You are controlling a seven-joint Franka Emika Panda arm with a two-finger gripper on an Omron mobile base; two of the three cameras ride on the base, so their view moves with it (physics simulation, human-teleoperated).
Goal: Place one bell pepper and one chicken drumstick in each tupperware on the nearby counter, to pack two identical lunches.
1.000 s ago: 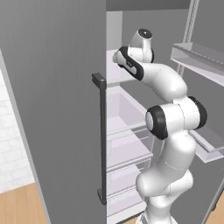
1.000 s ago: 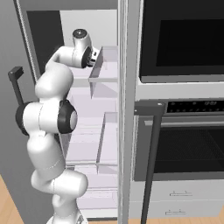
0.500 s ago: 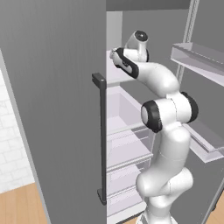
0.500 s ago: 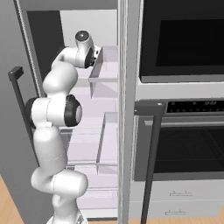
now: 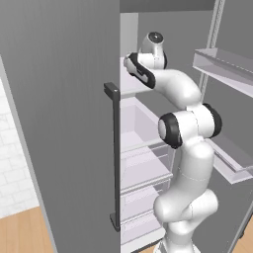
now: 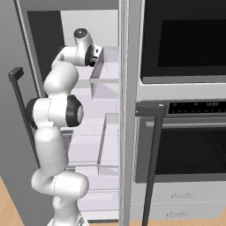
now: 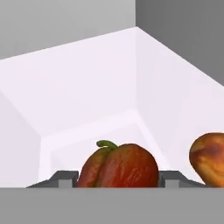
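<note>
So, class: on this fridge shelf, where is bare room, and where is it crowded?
Bare: the white shelf floor behind the bell pepper, up to the back corner. Crowded: the front, where that pepper and a yellow-red fruit at right sit.

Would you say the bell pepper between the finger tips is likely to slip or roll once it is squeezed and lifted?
The bell pepper looks glossy and rounded, so it may slip between the flat finger tips. Its lobed, bulging shape would probably roll if nudged. It appears firm rather than floppy.

We reach into the open fridge's upper shelf [image 6: 108, 70].
In the hand view, one bell pepper [image 7: 119, 166] sits between our fingertips [image 7: 65, 178]; another piece [image 7: 209, 156] lies to its right.
</note>
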